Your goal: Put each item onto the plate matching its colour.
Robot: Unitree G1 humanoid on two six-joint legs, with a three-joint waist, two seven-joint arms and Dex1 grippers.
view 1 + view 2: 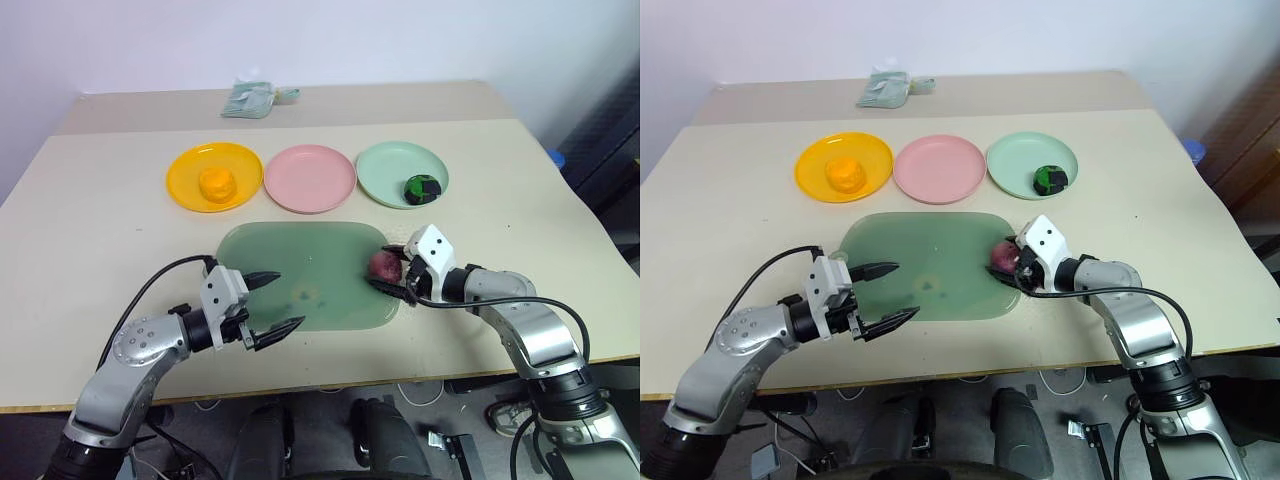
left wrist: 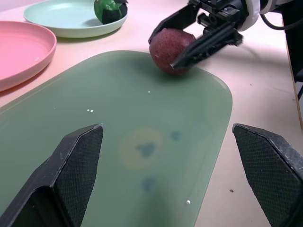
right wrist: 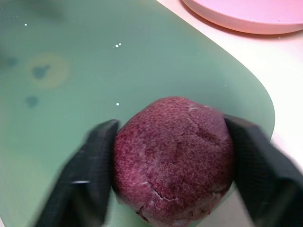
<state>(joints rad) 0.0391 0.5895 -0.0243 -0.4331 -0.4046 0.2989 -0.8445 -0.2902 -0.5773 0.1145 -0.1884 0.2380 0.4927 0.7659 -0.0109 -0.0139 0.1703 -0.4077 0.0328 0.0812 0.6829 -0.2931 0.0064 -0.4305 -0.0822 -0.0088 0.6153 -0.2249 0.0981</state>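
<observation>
Plates sat in a row across the far half of the table [image 1: 90, 210]: yellow-orange plate [image 1: 190, 165], pink plate [image 1: 310, 178], mint green plate [image 1: 385, 165]. The orange ball [image 1: 215, 184] was already on the yellow-orange one, and the dark green-and-black lump [image 1: 421, 188] sat on the mint green one, toward its right edge. The pink plate had nothing on it.

The purple-red lump [image 3: 175, 156] was at the right edge of the translucent green cutting mat [image 1: 300, 250] (the big mat just in front of the plates). The right gripper [image 1: 390, 277] had its two black fingers [image 3: 90, 165] pressed against either side of that lump, so it looked clamped. I couldn't really tell whether the lump was still resting on the mat or had lifted a hair off it.

The left gripper [image 1: 275, 303] hung over the near left part of the mat with its fingers [image 2: 75, 161] spread wide apart, holding nothing, well away from the lump.

A crumpled pale green cloth-like bundle [image 1: 250, 98] lay at the far edge of the table, behind the plates.
</observation>
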